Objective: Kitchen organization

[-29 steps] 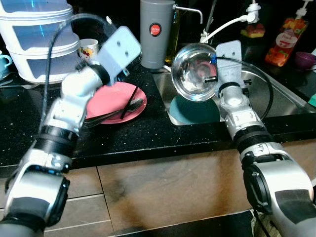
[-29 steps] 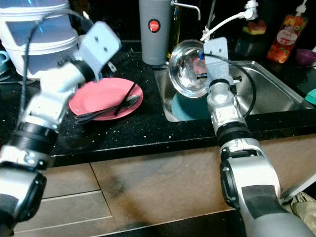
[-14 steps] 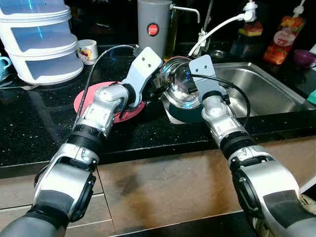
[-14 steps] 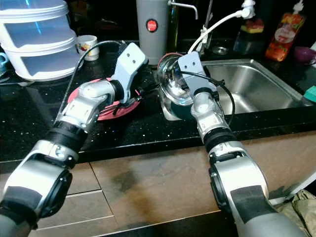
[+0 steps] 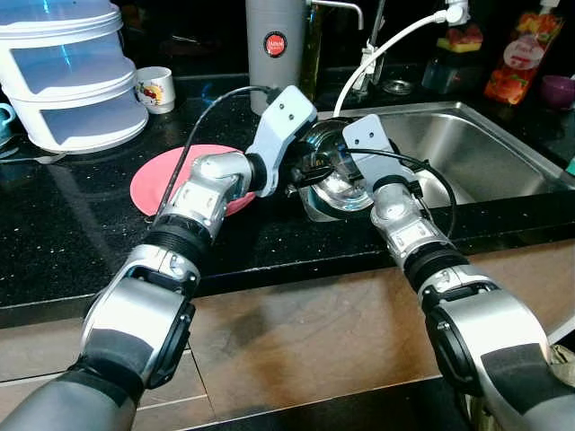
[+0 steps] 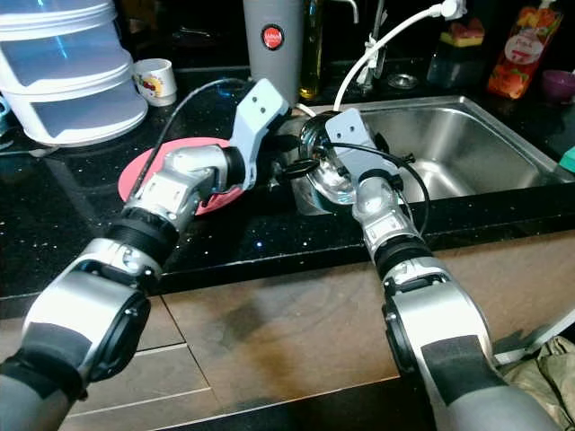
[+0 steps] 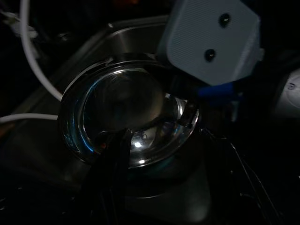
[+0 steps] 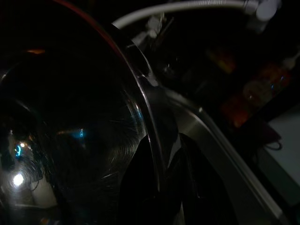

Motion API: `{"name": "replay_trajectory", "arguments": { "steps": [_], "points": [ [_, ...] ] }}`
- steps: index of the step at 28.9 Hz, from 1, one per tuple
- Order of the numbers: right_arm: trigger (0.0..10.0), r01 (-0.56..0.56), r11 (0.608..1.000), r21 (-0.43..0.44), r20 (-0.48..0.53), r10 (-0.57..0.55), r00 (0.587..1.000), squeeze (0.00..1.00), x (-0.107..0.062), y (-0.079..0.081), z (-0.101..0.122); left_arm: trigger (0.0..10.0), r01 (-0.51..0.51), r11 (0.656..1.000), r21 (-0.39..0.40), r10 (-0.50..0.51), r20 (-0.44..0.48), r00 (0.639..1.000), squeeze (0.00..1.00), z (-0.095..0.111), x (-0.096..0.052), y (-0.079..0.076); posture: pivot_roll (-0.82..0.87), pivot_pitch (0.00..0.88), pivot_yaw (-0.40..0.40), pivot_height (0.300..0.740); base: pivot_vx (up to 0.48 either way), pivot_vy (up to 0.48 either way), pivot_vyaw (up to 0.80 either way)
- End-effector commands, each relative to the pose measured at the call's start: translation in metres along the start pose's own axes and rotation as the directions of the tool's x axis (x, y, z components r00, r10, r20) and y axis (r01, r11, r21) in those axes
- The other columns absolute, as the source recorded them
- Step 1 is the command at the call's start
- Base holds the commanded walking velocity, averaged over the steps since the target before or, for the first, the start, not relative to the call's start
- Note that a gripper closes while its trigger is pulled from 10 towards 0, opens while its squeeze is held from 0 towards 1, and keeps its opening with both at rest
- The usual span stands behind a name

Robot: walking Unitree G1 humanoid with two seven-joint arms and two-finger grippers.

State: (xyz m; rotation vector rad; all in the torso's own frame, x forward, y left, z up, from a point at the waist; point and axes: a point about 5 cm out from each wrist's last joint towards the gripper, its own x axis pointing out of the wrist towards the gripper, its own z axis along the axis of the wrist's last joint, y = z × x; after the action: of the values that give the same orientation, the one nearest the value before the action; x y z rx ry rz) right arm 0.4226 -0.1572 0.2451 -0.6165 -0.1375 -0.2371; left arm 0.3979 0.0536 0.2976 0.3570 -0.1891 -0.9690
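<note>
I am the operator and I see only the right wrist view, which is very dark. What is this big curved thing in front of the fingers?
Observer: A shiny steel bowl, held at the left end of the sink by the right gripper.
Operator: Is the left arm near it?
Observer: Yes. The left gripper is at the bowl's rim; the left wrist view shows a finger crossing it.
Operator: What lies left of the sink?
Observer: A pink plate on the black counter.
</note>
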Motion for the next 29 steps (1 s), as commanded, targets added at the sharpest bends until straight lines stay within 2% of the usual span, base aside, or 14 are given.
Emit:
{"name": "replay_trajectory", "arguments": {
  "steps": [1, 7, 16, 19, 29],
  "points": [
    [10.0, 0.015, 1.000, 0.000, -0.023, -0.015, 1.000, 0.00, 0.000, -0.002, -0.004, 10.0, 0.031, 1.000, 0.000, -0.031, -0.031, 0.999, 0.00, -0.005, 0.001, -0.003, 0.06, 0.173, 0.005, 0.740, 0.000, 0.000, 0.00],
    [10.0, 0.010, 1.000, 0.024, -0.068, -0.008, 0.998, 0.00, 0.000, -0.003, -0.011, 10.0, 0.016, 1.000, -0.018, -0.017, -0.076, 0.997, 0.00, -0.014, -0.006, 0.004, 0.06, 0.184, -0.004, 0.740, 0.000, 0.000, 0.00],
    [10.0, 0.010, 0.998, 0.068, -0.114, -0.003, 0.994, 0.00, -0.001, -0.004, -0.019, 10.0, 0.080, 0.995, -0.056, -0.083, -0.048, 0.995, 0.00, -0.020, -0.012, 0.002, 0.06, 0.199, -0.028, 0.740, 0.000, 0.000, 0.00],
    [10.0, 0.011, 0.997, 0.071, -0.115, -0.003, 0.993, 0.00, -0.002, -0.005, -0.020, 10.0, 0.122, 0.992, -0.044, -0.124, -0.051, 0.991, 0.00, -0.018, -0.013, 0.000, 0.07, 0.209, -0.038, 0.740, 0.000, 0.000, 0.00],
    [10.0, 0.003, 0.994, 0.109, -0.135, 0.012, 0.991, 0.00, -0.002, -0.004, -0.022, 10.0, 0.153, 0.988, 0.000, -0.153, -0.099, 0.983, 0.00, -0.019, -0.015, 0.000, 0.07, 0.219, -0.042, 0.740, 0.000, 0.000, 0.00]
  ]
}}
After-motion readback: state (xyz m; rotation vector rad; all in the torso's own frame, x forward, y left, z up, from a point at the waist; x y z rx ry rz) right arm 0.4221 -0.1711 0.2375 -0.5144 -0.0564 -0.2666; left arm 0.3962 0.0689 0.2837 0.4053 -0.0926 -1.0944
